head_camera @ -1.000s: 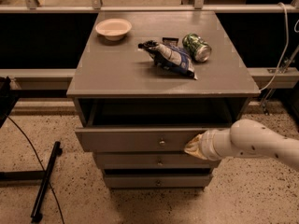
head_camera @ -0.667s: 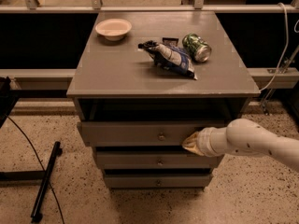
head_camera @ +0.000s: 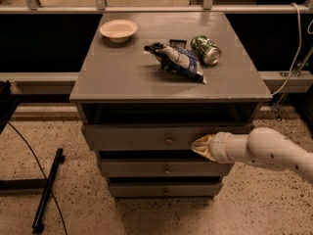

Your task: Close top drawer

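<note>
The top drawer [head_camera: 142, 136] is a wide grey front panel with a small round knob [head_camera: 168, 140] at its centre. It stands out a little from the grey cabinet [head_camera: 122, 77], with a dark gap above it. My gripper [head_camera: 199, 145] reaches in from the right on a white arm [head_camera: 266, 151]. Its tip rests against the right part of the drawer front, to the right of the knob.
Two narrower drawer fronts [head_camera: 166, 169] sit below. On the cabinet top lie a white bowl [head_camera: 118, 30], a chip bag [head_camera: 178, 61] and a green can [head_camera: 205, 49]. A black stand [head_camera: 46, 190] and cable lie on the floor at left. A rail [head_camera: 156, 9] runs behind.
The top drawer has slid further into the cabinet, and my gripper has moved left and inward with it, staying against the front panel.
</note>
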Available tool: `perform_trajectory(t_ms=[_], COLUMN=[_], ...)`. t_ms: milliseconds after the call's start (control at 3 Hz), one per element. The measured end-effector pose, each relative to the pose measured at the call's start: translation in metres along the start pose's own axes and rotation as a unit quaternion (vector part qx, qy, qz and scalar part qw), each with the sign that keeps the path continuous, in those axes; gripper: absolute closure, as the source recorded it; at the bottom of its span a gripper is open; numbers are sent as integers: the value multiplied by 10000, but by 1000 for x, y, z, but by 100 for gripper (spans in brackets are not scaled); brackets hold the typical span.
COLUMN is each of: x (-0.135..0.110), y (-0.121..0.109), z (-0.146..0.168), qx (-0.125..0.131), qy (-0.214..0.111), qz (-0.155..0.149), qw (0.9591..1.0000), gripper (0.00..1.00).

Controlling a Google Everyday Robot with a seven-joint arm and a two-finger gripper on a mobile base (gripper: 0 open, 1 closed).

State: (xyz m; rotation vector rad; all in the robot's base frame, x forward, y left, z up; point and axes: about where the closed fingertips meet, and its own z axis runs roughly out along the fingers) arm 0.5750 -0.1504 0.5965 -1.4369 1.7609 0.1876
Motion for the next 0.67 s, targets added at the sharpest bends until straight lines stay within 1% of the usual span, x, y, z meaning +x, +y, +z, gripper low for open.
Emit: perform_trajectory(t_ms=[333,667], x=[-22,-47], y=[1,20], z=[-47,-96], qx=[27,-195], qy=[-408,-696], qz=[-318,-682], qw=[9987,9950], gripper=[100,100])
